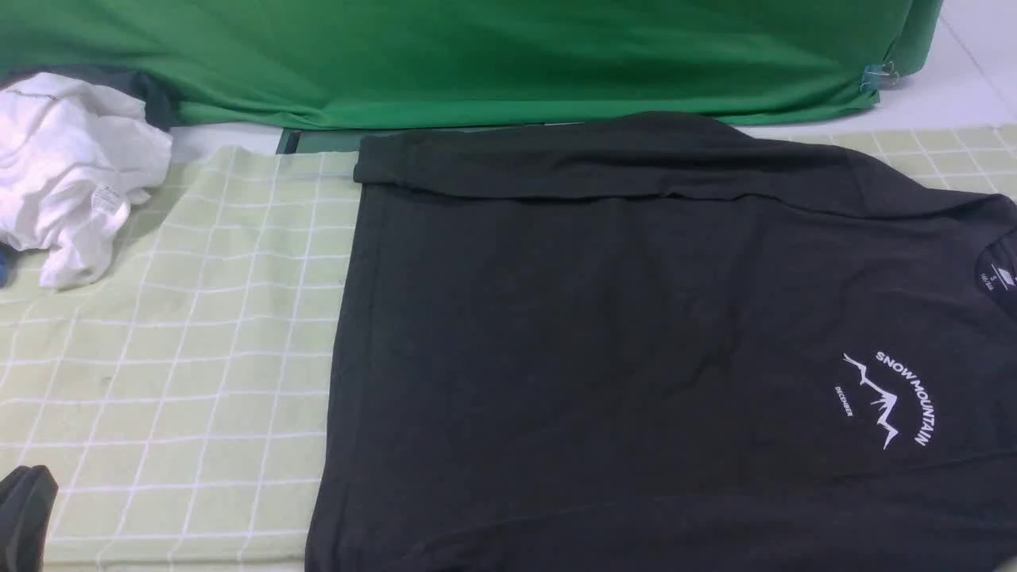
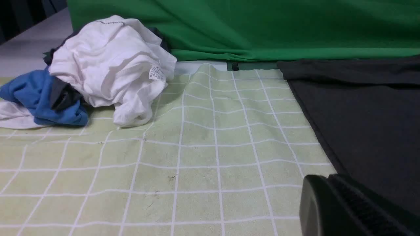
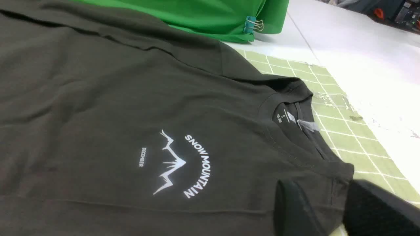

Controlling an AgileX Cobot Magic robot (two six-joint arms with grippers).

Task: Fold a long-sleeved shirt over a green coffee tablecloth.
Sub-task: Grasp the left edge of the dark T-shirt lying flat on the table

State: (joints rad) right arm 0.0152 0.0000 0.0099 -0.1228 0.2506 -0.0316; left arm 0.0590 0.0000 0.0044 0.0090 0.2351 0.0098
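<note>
Long-sleeved shirt (image 1: 596, 334) lies flat on the green coffee tablecloth (image 1: 183, 357), collar to the right, far edge folded in. Right gripper (image 3: 328, 196) hovers above the near shoulder, jaws parted; I'd pinch both layers right at the seam. Left gripper (image 1: 24, 516) hangs off the hem side, closed and empty.

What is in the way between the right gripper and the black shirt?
Nothing visible. The right gripper is hovering over the long-sleeved shirt, with its jaws apart above the shirt's shoulder edge.
</note>
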